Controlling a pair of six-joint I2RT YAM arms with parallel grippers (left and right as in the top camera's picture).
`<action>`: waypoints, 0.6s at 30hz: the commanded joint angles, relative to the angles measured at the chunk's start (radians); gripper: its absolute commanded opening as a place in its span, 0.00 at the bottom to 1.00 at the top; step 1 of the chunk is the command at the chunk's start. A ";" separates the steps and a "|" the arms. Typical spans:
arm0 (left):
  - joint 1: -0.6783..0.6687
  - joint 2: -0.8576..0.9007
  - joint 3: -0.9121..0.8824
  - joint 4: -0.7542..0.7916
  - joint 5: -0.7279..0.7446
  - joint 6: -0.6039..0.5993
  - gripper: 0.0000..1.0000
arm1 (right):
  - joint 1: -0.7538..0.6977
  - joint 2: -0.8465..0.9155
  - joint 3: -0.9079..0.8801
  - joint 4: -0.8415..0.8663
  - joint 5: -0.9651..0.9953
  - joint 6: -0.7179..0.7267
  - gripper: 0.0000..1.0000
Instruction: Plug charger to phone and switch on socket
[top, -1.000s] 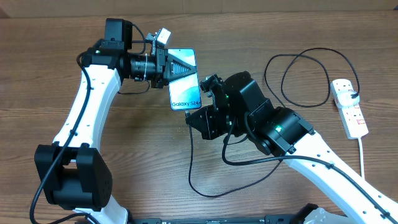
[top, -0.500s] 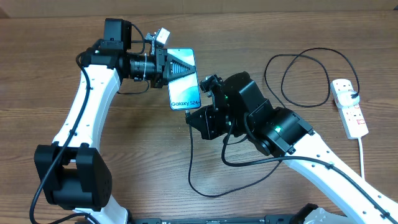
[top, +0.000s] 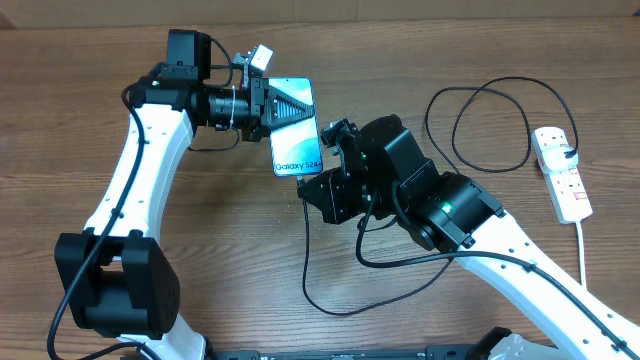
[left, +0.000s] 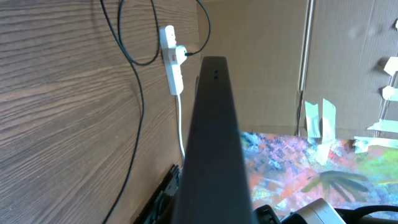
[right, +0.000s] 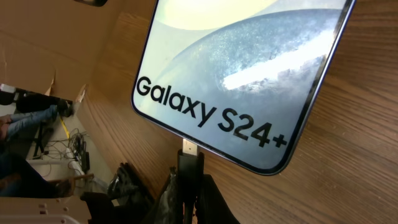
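Two claws meet over one small join. At the left, the left claw (top: 283, 106) is closed across the far end of the phone (top: 298, 158), holding it face up above the bench (top: 480, 50) with its lit "Galaxy S24+" screen showing. That leaves the near edge, where the port sits, free. The phone looks light and rigid, but its glass is slick and breakable, so a grip across the width near one end seems wise.

Just right of it, the right claw (right: 189, 190) is pinched shut on the body of the charger's plug. The bare metal tip (right: 188, 148) meets the phone's near edge, though whether it has entered the port cannot be told. The plug is small and stiff; the charger (top: 304, 250) behind it is a limp black cable, looping across the bench. It cannot push anything, so the hold belongs right behind the tip, as here.

Far right lies the socket (top: 562, 175), a white strip with a black-corded white plug in it and a white cord trailing. It looks light enough to slide when a switch is pressed.
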 joint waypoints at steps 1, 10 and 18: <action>-0.008 -0.010 0.012 -0.008 0.033 0.016 0.04 | -0.004 -0.013 0.026 0.032 0.040 -0.006 0.04; -0.018 -0.010 0.012 -0.011 0.017 0.017 0.04 | -0.004 -0.005 0.026 0.026 0.095 -0.005 0.04; -0.060 -0.010 0.012 -0.037 -0.073 0.047 0.04 | -0.004 -0.005 0.026 0.015 0.111 0.030 0.04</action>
